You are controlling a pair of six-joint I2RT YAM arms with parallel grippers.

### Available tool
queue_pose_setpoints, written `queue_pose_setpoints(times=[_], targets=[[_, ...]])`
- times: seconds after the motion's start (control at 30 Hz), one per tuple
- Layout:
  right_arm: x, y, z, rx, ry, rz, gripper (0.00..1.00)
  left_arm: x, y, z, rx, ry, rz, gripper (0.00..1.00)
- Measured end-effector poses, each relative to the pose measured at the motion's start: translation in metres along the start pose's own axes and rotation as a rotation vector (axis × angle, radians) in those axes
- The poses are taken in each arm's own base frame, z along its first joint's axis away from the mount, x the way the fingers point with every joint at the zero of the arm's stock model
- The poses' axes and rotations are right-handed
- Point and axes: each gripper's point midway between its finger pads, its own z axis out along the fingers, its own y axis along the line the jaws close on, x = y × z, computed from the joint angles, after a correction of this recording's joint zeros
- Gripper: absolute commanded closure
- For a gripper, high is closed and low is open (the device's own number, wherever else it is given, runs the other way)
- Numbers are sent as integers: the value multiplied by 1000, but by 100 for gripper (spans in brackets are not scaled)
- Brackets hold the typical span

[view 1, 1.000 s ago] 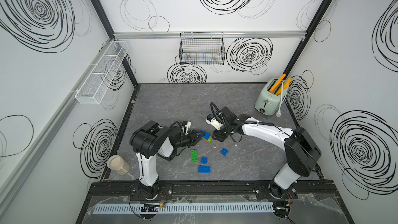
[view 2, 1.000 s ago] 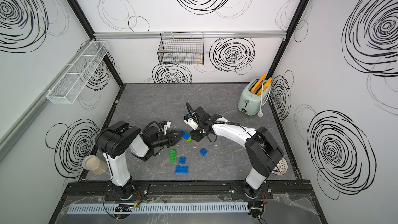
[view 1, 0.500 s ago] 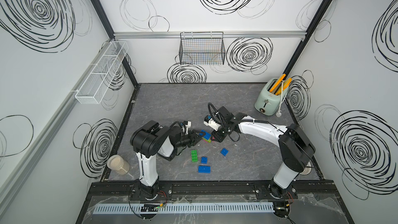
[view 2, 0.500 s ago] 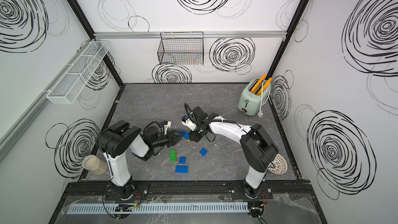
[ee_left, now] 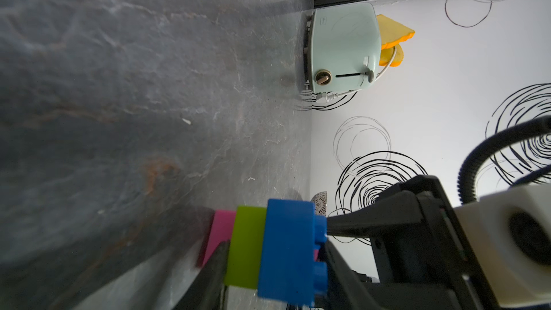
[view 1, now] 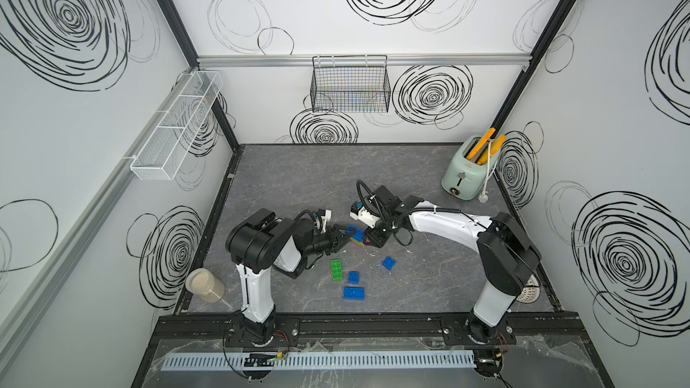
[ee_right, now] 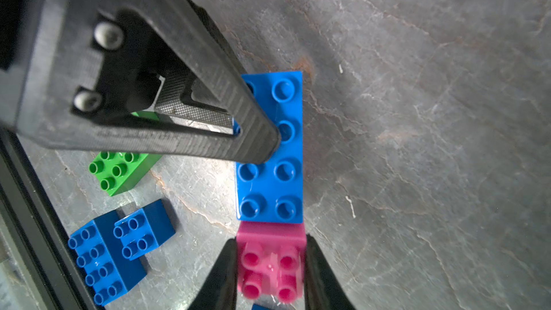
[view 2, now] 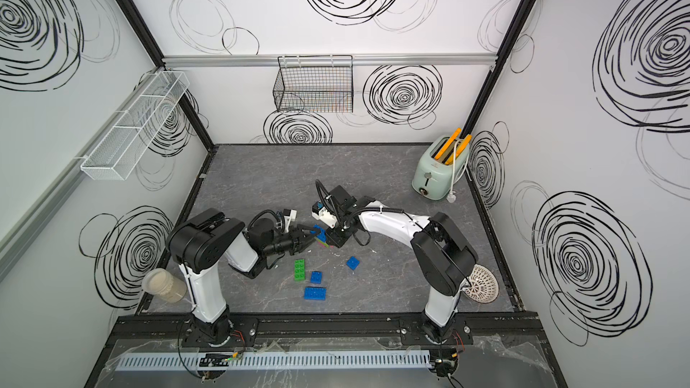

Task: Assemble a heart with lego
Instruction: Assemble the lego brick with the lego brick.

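Note:
My left gripper [view 1: 348, 235] [ee_left: 274, 278] is shut on the partly built heart [view 1: 357, 237] [view 2: 319, 232], a stack with a pink [ee_left: 220, 234], a lime [ee_left: 246, 246] and a blue oblong brick [ee_left: 287, 251] [ee_right: 269, 174], held just above the table. My right gripper [view 1: 369, 243] [ee_right: 271, 266] is shut on a pink square brick [ee_right: 271, 263] at one end of the blue brick's studded face; whether it is pressed on I cannot tell. Loose lego lies nearer the front: a green oblong [view 1: 337, 269] [ee_right: 122, 168], a blue square [view 1: 353, 276], a blue oblong [view 1: 354, 293] and another blue square [view 1: 389, 263].
A mint toaster [view 1: 468, 169] [ee_left: 343, 52] stands at the back right. A jar [view 1: 204, 285] sits at the front left edge and a white strainer [view 1: 528, 289] at the right edge. A black wire basket [view 1: 351, 87] and a white rack [view 1: 175, 132] hang on the walls.
The right arm has edged a little to the left, closer to the stack in the left gripper. The left arm and the loose bricks have not moved.

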Motion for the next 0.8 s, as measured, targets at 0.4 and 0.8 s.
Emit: queue_pose_setpoints(times=[0.4,0.8], targets=[[-3,0,6,55,64,-24,79,-2,0,0,0,-10,10,69],[-6,3,10,107,73,38,74,-6,0,-1,-1,-28,34,69]])
